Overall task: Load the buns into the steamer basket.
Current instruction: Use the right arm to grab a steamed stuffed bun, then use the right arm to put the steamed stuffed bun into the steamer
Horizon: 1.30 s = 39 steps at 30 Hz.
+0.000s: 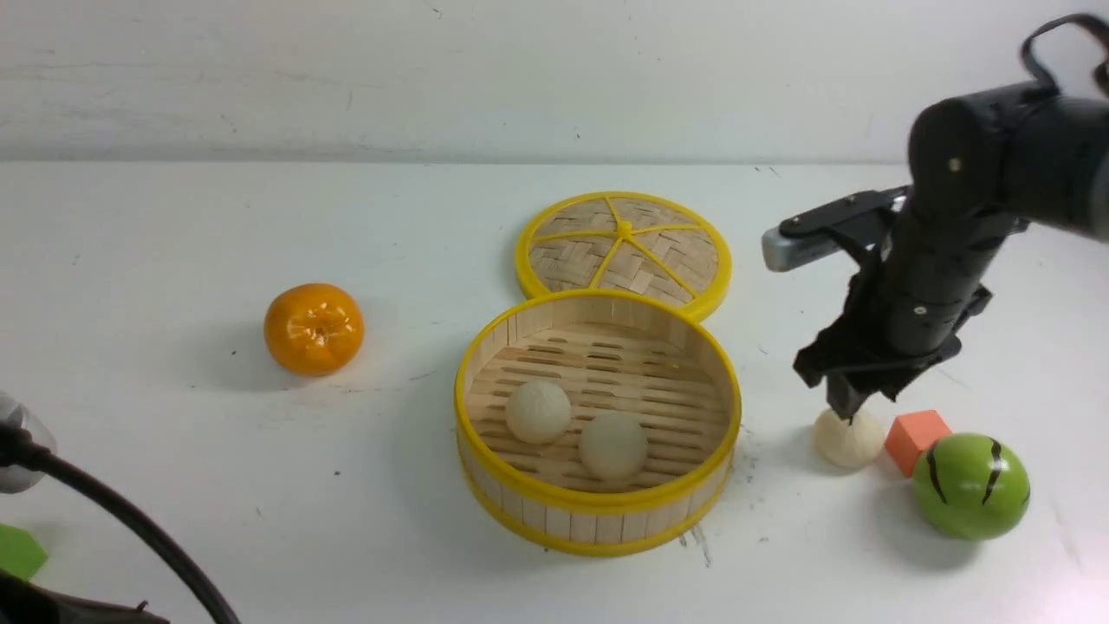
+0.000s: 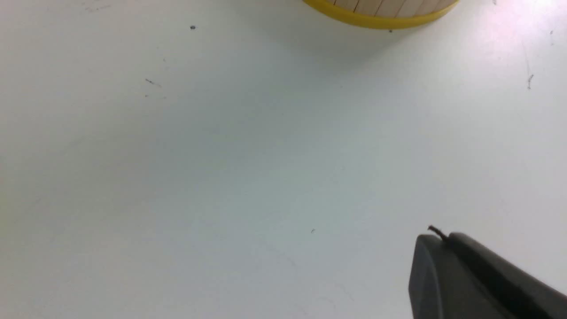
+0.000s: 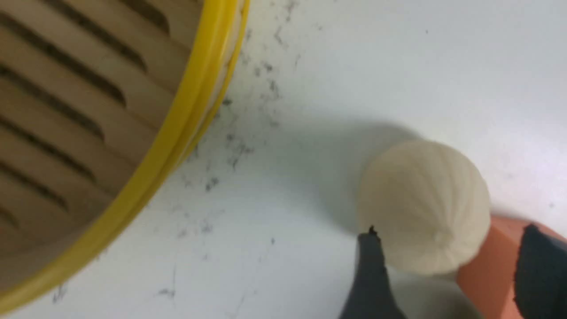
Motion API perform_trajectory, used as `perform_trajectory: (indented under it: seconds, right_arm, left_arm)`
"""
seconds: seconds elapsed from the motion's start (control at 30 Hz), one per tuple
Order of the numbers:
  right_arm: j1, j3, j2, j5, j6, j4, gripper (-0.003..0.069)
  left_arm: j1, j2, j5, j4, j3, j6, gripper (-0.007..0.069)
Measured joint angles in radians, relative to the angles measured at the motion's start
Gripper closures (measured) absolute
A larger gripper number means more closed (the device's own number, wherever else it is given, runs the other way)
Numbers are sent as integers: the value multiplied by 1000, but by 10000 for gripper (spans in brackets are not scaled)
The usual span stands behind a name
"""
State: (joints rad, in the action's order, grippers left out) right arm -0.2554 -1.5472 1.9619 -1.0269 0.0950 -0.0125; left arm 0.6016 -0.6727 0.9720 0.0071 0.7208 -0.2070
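Front view: orange cube (image 1: pixel 917 438) and green ball (image 1: pixel 970 487) crowd a bun (image 1: pixel 847 442) under the spread right gripper (image 1: pixel 846 406); left gripper (image 2: pixel 438 248) pressed together; scuffed white table (image 1: pixel 173 451).

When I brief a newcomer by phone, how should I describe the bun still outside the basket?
Find the big round steamer basket; look to its right, below the right arm's open fingers. The bun sits beside an orange block and a green striped ball. Like the two buns in the basket, it is cream-white, pleated and smaller than the ball.
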Motion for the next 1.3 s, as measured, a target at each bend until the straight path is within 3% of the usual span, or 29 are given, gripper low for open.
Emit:
perform_trajectory:
  seconds: [0.03,0.13,0.3,0.33,0.4,0.5,0.6,0.83,1.1,1.2,1.3]
  right_arm:
    - [0,-28,44,0,-4,0,170]
    - [0,-56,102,0,-7,2,109]
    - [0,-63,125,4,-9,1,144]
    - [0,-66,121,5,-9,-3,221]
    - [0,-67,117,5,-9,-6,282]
    - [0,-68,81,6,-9,-13,559]
    - [-4,-82,43,0,-9,-15,640]
    - [-128,-196,-77,-5,-5,12,645]
    - [-267,-208,1,150,12,63,634]
    - [-273,-208,70,210,12,66,572]
    - [-273,-208,125,248,-12,61,447]
  left_arm:
    - [0,0,5,-1,0,0,638]
    - [0,0,14,-7,0,0,638]
    - [0,0,17,-7,0,0,638]
    - [0,0,17,-7,0,0,638]
    - [0,0,17,-7,0,0,638]
    - [0,0,8,-7,0,0,638]
    - [0,0,4,-7,0,0,638]
    - [0,0,-2,-7,-1,0,638]
    - [0,0,-2,-7,-1,0,637]
    - [0,0,-2,-7,-1,0,635]
    - [0,0,-2,-7,-1,0,630]
